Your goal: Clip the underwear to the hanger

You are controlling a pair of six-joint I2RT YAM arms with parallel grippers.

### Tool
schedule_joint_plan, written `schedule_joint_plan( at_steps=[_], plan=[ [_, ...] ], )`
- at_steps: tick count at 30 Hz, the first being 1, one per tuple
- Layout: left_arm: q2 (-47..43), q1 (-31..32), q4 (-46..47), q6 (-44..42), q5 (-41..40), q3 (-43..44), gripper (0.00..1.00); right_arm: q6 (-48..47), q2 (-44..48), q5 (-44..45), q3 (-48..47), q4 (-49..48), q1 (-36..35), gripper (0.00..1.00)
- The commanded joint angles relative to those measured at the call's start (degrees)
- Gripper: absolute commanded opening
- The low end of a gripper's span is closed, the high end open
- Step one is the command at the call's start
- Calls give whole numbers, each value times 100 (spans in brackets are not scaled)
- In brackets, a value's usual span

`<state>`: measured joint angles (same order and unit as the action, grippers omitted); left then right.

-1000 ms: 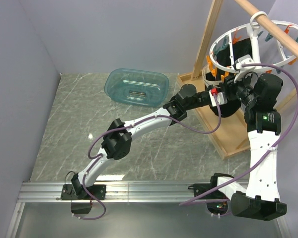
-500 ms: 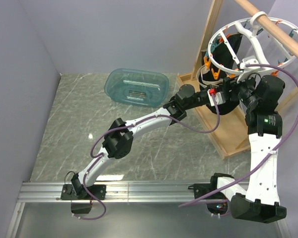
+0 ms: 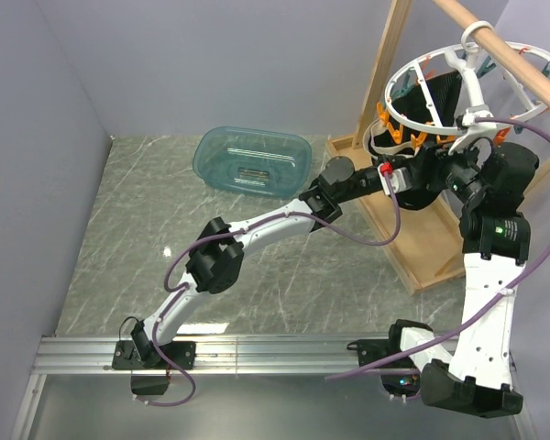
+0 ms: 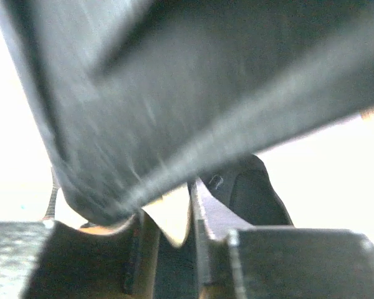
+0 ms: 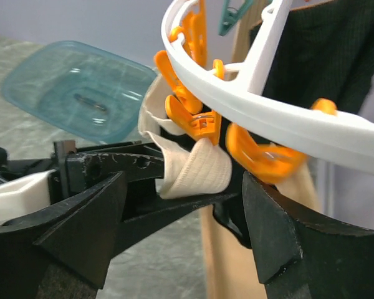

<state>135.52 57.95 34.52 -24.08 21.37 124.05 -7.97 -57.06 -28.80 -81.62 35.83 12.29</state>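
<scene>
Everything hangs off the hanger (image 5: 280,121), its white ring tilted on the wooden rack (image 3: 385,64). The underwear (image 5: 196,168) sits just below the ring's near rim. The cream waistband is doubled into a fold, and its long run leads from that fold up and sideways, along under the ring's rim toward the left side. An orange clip (image 5: 196,121) dangles from the rim straight above the fold, its lower end touching the band. Whether it actually bites, I cannot tell. The left gripper (image 4: 167,224) is drawn narrow, with a sliver of cream fabric loose between its opening fingers, so I judge it is letting go of the garment up under the ring. Its wrist view is otherwise a blur of dark cloth. The right gripper (image 5: 184,180) is spread wide and holds nothing. One finger stands to each side of the fold, below the rim, with the clip's handles above and ahead of the tips. From the room, the left arm is stretched long and low from its base toward the hanger, while the right arm stands tall and folds over at the wrist to face the ring. The right one looks better placed to work the clip — likely up toward the rim, not sideways. A second dark garment (image 5: 324,50) hangs inside the ring, and the teal basin (image 5: 43,93) lies well beyond.
</scene>
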Motion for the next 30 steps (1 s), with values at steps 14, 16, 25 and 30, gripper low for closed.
schedule_joint_plan(
  at_steps=[14,16,25,30],
  plan=[
    [-1387,32,257,456,245,-1461,91,1192,-289,-952,-732,-112,317,85],
    [-1774,32,91,614,280,-2004,98,1210,-245,-1075,-767,-77,352,85],
    [-3707,-301,-1622,2370,394,-3956,99,1332,98,-1857,-451,-33,361,86],
    [-4446,-907,-3262,4022,246,-4372,99,1552,362,-2147,101,-261,283,91]
  ],
)
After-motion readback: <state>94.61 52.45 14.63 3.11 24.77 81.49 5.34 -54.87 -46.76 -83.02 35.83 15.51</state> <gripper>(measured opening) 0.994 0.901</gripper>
